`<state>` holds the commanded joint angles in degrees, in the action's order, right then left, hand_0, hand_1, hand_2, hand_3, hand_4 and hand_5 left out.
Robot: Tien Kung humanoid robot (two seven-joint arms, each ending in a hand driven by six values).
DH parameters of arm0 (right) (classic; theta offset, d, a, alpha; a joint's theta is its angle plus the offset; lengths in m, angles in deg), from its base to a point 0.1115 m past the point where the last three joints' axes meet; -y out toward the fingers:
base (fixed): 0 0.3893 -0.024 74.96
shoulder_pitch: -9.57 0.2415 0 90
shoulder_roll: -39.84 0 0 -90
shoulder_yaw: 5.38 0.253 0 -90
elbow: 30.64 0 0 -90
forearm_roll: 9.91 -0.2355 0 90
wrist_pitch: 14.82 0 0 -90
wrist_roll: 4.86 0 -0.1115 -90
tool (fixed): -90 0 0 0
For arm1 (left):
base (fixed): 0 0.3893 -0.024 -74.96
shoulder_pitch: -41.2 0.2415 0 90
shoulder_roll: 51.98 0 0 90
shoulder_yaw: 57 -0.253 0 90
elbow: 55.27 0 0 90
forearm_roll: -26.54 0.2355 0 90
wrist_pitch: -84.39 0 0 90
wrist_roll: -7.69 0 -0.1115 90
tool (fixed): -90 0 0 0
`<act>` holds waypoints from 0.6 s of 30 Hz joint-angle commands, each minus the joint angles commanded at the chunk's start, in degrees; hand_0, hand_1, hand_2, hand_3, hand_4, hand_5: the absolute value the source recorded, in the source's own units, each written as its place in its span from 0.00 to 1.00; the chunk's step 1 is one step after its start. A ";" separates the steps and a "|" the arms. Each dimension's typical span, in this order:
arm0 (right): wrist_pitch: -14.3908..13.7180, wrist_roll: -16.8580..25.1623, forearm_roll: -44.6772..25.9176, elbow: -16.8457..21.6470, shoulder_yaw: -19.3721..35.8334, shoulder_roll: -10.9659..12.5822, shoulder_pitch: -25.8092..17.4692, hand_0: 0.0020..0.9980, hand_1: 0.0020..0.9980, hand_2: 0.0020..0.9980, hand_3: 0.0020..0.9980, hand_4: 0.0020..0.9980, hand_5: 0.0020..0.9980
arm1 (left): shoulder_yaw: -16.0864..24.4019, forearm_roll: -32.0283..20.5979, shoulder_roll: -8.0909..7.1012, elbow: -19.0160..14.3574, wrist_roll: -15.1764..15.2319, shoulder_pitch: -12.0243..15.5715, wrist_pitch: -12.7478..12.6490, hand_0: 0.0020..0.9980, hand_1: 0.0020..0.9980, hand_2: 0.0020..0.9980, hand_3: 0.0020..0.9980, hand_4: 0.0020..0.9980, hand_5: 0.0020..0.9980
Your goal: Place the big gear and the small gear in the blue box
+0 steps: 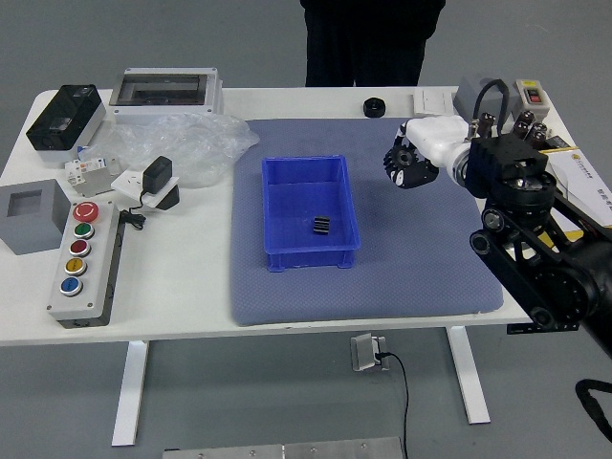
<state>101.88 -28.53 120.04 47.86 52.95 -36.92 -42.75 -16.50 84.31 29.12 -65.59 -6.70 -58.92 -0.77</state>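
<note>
Head view: the right hand (417,156) was above the mat (368,290); the blue box (308,259) lay left and nearer, apparently holding the small gear (321,226). Whether the hand was clenched, released or grasping the big gear could not be determined.

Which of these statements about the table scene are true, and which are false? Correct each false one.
1. The blue box stands on the mat. True.
2. A dark ridged piece lies outside the blue box. False: the dark ridged piece is inside it.
3. The robot's right hand is to the left of the blue box. False: the right hand is to its right.
4. The blue button is the nearest of the panel's five to the table's near edge. True.
5. A person stands at the table's far side. True.
6. The clear plastic bag lies inside the blue box. False: the bag is on the left part of the table.
</note>
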 joint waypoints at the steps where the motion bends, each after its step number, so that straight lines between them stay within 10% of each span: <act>1: -0.03 0.04 -0.02 -0.30 -0.48 -0.82 0.52 0.53 0.45 0.45 0.46 0.46 0.27 | -0.02 0.07 -0.02 0.00 -0.03 0.02 0.02 0.80 0.77 0.76 0.69 0.46 0.18; 14: -0.25 0.26 -0.65 -4.36 -5.49 -9.22 4.05 0.54 0.45 0.45 0.46 0.45 0.25 | -0.74 0.53 -0.26 0.00 -0.20 -0.05 0.26 0.80 0.77 0.76 0.69 0.46 0.18; 15: -0.18 0.22 -0.98 -4.57 -5.57 -9.42 4.11 0.62 0.55 0.55 0.76 0.54 0.31 | -0.77 0.57 -0.26 0.00 -0.21 -0.06 0.27 0.80 0.77 0.76 0.69 0.46 0.18; 18: -0.28 0.12 -2.48 -5.37 -5.50 -9.93 4.25 0.62 0.55 0.55 0.76 0.54 0.31 | -0.80 0.69 -0.28 0.00 -0.25 -0.12 0.31 0.80 0.77 0.76 0.69 0.46 0.18</act>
<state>101.60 -28.41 117.56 42.49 47.45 -46.85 -38.50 -17.30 85.00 28.85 -65.59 -6.95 -59.05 -0.46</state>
